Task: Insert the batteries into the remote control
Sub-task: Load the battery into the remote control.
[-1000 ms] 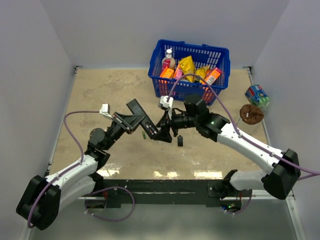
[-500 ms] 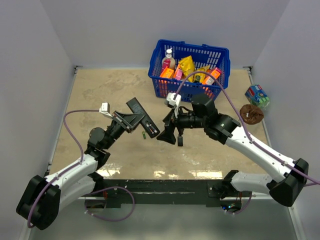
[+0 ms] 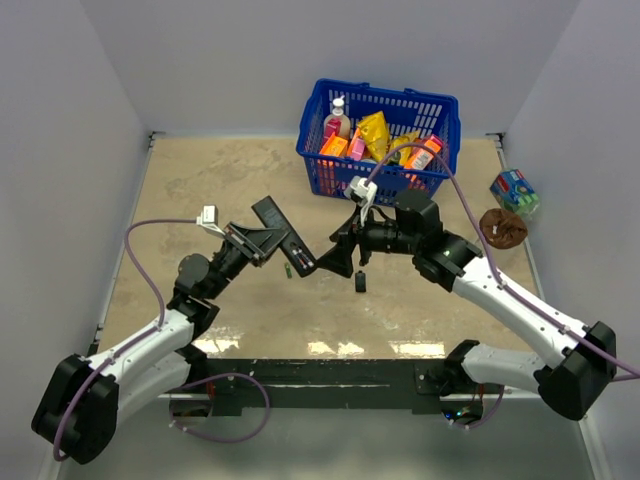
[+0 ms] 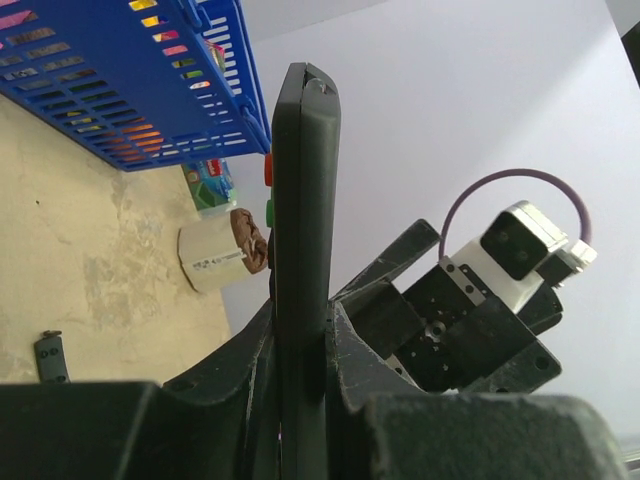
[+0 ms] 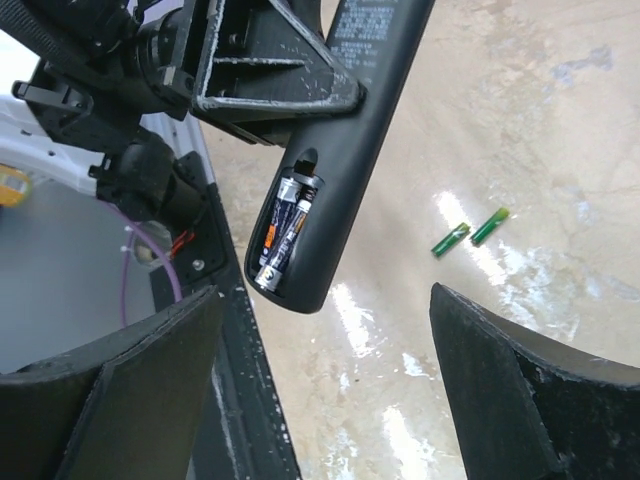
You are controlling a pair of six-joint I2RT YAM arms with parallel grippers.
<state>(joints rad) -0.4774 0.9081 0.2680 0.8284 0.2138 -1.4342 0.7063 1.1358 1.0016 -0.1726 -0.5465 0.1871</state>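
The remote control [image 3: 285, 238] is a slim black bar held above the table, tilted, with my left gripper [image 3: 258, 243] shut on its middle. In the left wrist view it stands edge-on [image 4: 303, 200] between the jaws. Its back compartment [image 5: 283, 232] is uncovered and holds two dark cells side by side. Two green batteries [image 5: 450, 239] [image 5: 490, 226] lie loose on the table under the remote's lower end, seen from above as a green speck [image 3: 288, 270]. My right gripper [image 3: 335, 262] hovers just right of that lower end, open and holding nothing [image 5: 325, 370].
A small black cover piece [image 3: 360, 282] lies on the table below the right gripper. A blue basket [image 3: 440, 110] of packages stands at the back. A brown round item [image 3: 502, 228] and a green-blue box [image 3: 514, 190] sit at the right edge.
My right gripper has drawn back to the right, off the remote's lower end, and its jaws have opened wider. The left gripper and remote have stayed put.
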